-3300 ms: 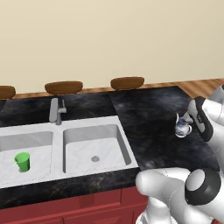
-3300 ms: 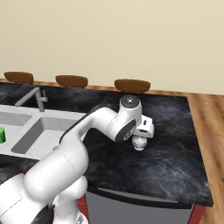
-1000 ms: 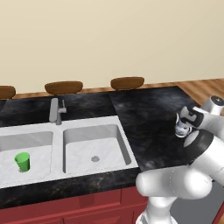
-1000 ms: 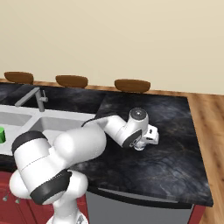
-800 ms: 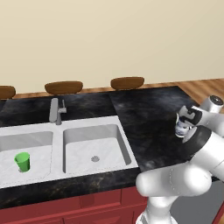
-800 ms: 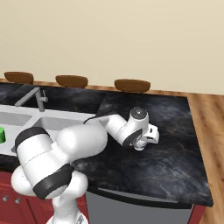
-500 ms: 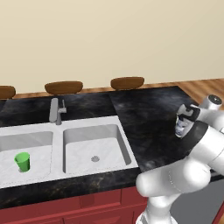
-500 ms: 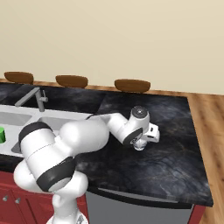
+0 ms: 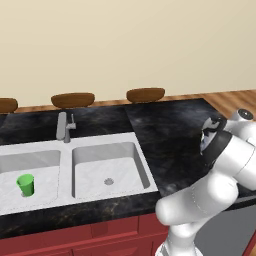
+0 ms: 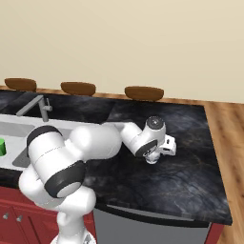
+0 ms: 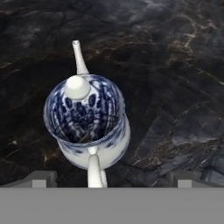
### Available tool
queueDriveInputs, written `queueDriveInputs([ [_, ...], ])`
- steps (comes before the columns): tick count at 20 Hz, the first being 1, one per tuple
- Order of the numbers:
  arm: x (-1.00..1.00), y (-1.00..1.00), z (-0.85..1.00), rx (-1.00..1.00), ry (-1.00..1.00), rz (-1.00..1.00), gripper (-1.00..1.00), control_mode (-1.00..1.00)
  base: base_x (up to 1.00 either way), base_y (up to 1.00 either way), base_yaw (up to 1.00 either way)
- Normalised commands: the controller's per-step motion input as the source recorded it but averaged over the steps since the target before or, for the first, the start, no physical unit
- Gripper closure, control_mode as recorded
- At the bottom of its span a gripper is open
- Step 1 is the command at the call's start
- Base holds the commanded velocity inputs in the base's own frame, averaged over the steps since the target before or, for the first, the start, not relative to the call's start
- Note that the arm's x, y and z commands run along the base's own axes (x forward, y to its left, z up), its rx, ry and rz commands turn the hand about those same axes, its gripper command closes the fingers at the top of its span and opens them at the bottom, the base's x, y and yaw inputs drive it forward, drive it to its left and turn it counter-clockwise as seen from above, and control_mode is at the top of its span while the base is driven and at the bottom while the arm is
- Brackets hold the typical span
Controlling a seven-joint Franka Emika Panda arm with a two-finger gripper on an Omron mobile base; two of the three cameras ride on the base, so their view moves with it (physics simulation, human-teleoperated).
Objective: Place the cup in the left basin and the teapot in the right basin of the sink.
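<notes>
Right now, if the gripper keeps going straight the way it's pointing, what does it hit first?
Most likely the small white teapot with the dark blue pattern, which sits between the open gripper fingertips on the black stone counter. How far off it is stays unclear.

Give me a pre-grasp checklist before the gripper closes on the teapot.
1. Cup already standing in the left basin: ok.
2. Right basin free to take the teapot, drain bare: ok.
3. Teapot upright on the black counter, not tipped: ok.
4. Gripper open, a finger tip showing to either side of the teapot in the hand view: ok.
5. Teapot centred between the finger tips: not ok, it sits nearer one tip, and its handle points back toward the hand.
6. Finger tips low enough to bracket the teapot's body: cannot tell, the arm hides the contact zone in both base views.
</notes>
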Motion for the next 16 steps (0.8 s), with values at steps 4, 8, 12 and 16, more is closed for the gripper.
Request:
queueDriveInputs([
  [4, 0.04, -0.04, -0.14, 0.00, 0.00, 0.00, -1.00, -1.00, 0.00, 0.00, 0.00],
  [8, 0.03, 0.00, -0.16, 0.00, 0.00, 0.00, -1.00, -1.00, 0.00, 0.00, 0.00],
  [12, 0.03, 0.00, -0.16, 0.00, 0.00, 0.00, -1.00, -1.00, 0.00, 0.00, 0.00],
  [16, 0.03, 0.00, -0.12, 0.00, 0.00, 0.00, -1.00, -1.00, 0.00, 0.00, 0.00],
])
